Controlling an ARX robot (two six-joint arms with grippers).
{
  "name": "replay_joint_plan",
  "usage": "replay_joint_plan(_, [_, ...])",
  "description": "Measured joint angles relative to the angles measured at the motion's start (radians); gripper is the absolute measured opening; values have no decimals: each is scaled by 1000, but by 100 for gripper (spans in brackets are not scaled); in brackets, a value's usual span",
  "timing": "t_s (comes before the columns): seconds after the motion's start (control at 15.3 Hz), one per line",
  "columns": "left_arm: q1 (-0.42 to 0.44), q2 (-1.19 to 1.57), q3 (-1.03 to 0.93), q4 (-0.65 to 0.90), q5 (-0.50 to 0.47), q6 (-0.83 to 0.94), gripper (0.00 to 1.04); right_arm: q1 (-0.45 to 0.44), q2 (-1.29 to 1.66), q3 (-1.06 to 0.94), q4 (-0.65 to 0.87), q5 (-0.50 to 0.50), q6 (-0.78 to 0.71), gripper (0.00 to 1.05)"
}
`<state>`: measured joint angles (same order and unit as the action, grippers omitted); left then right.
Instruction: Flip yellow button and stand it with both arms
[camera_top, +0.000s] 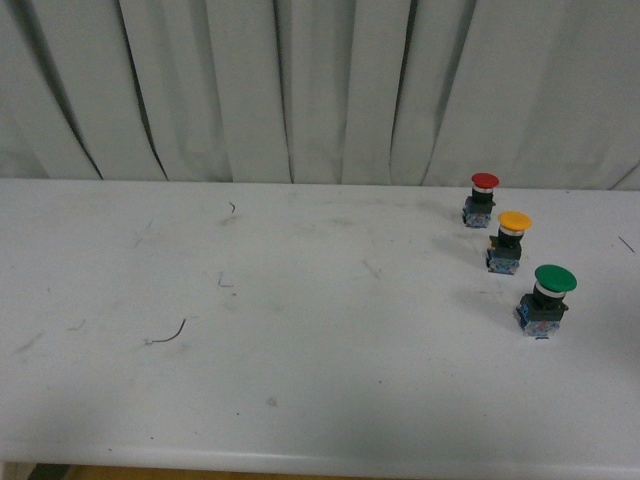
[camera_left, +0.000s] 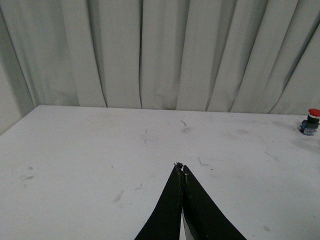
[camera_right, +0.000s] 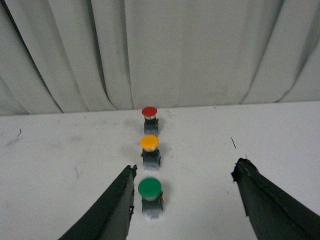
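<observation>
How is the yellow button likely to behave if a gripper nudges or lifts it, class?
The yellow button stands cap-up on a narrow base under a wider cap, so a sideways nudge would probably tip it. Once on its side, the round cap may let it roll. It looks rigid and small, likely light.

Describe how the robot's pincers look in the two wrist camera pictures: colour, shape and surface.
Only the fingers show. The left pincer has two flat, matte black blades tapering to narrow tips. The right pincer has two matching black wedge-shaped fingers with rough, slightly frayed tips. No cables, markings or arm bodies are visible.

red button (camera_left: 312, 121) cut by the left wrist view's edge.
</observation>
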<state>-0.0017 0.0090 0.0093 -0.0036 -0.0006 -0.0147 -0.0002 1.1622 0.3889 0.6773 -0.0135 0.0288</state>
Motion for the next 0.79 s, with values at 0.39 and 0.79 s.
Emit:
replay_joint_plan(0.39, [0,0,0,0,0,0,2,0,-637,-262,-283,11,-24,2])
replay_joint_plan(0.79, [0,0,0,0,0,0,2,0,-781,-334,-360,11,-25,2])
